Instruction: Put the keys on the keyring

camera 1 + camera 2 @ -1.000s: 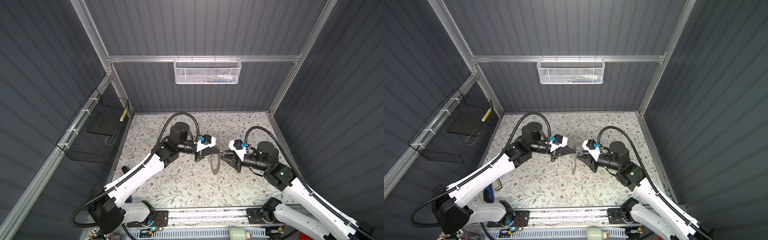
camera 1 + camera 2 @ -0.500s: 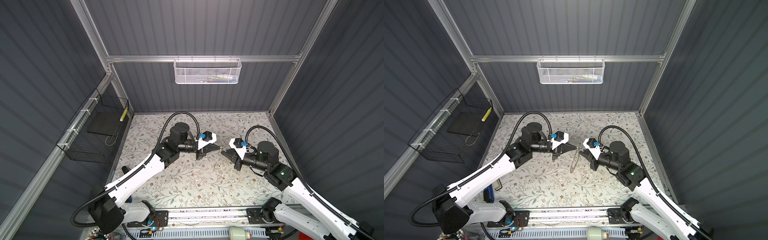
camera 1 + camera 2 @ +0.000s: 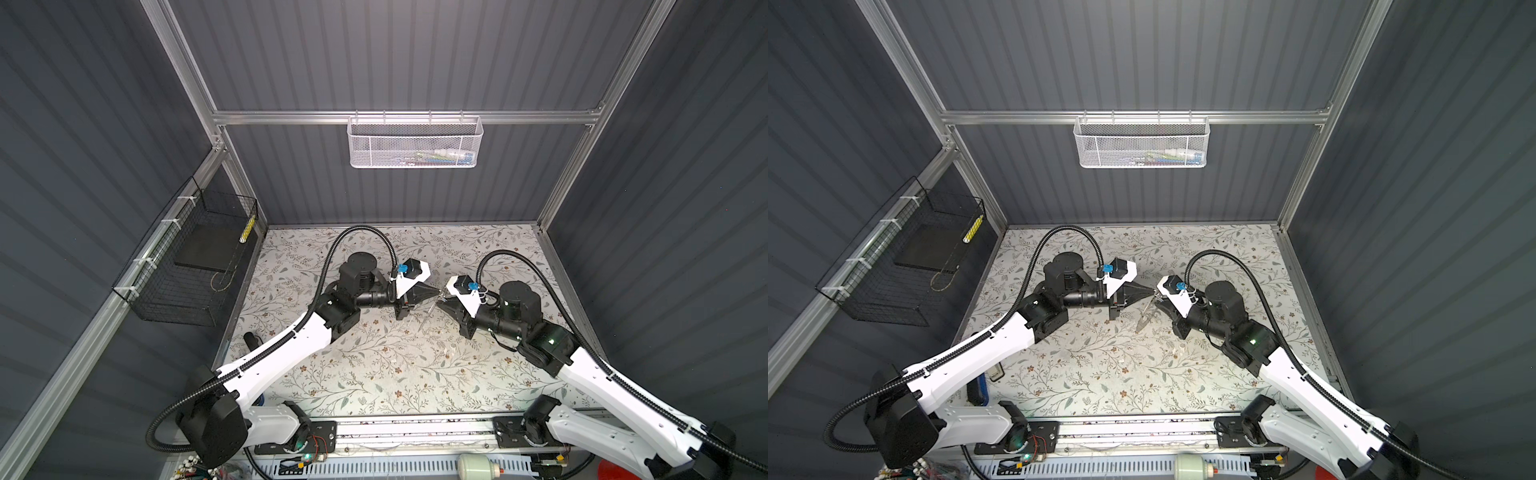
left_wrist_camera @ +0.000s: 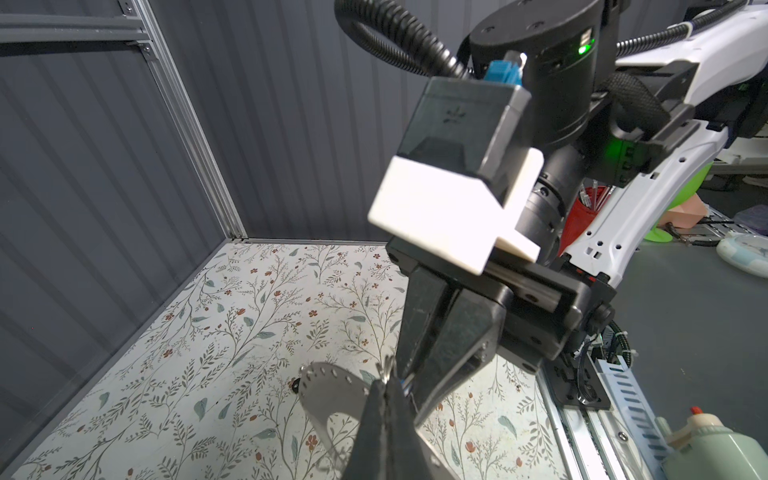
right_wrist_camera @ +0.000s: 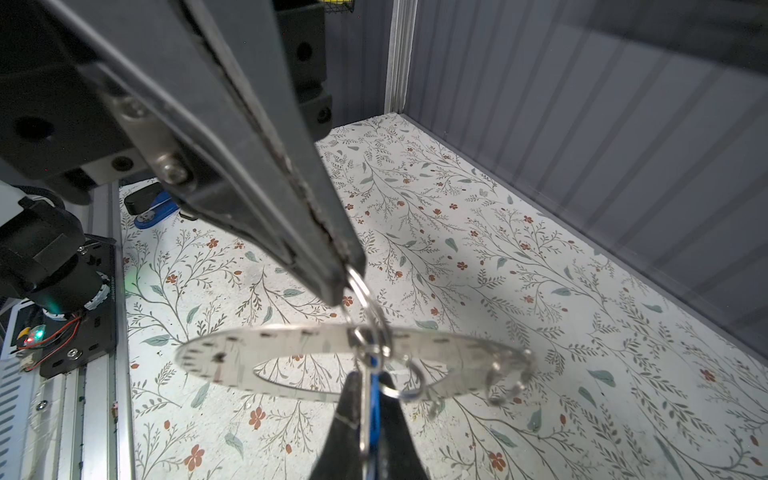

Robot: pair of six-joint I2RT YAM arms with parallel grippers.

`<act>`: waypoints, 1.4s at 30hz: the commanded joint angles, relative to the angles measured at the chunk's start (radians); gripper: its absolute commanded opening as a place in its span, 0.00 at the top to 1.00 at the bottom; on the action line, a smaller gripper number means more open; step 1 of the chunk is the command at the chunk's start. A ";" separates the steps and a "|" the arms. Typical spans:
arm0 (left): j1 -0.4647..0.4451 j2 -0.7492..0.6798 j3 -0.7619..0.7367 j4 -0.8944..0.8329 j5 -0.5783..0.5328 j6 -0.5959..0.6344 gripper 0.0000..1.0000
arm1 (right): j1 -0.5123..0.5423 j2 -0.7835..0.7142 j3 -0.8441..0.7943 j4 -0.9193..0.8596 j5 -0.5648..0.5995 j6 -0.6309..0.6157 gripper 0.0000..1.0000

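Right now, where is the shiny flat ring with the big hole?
In both top views the flat ring hangs above the table's middle, from small wire loops pinched by the left gripper and right gripper.

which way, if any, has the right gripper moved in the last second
Yes, slightly left, toward the left gripper: the right gripper's body now sits further left below the white mesh basket in a top view.
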 commanded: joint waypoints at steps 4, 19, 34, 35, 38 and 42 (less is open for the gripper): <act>0.000 -0.028 -0.014 0.122 0.001 -0.046 1.00 | 0.008 0.017 0.050 0.020 -0.077 -0.018 1.00; 0.000 -0.055 0.035 -0.082 -0.029 0.111 1.00 | 0.006 -0.028 0.080 -0.090 0.020 -0.021 1.00; 0.000 -0.059 0.079 -0.223 -0.024 0.219 1.00 | -0.038 -0.005 0.135 -0.143 -0.016 -0.002 1.00; 0.001 -0.057 0.080 -0.224 -0.020 0.220 1.00 | -0.038 0.004 0.144 -0.148 -0.059 -0.005 1.00; 0.000 -0.044 0.090 -0.249 -0.016 0.238 1.00 | -0.038 0.023 0.161 -0.156 -0.090 -0.016 1.00; 0.000 -0.037 0.091 -0.269 -0.018 0.247 1.00 | -0.037 0.030 0.176 -0.176 -0.086 -0.043 1.00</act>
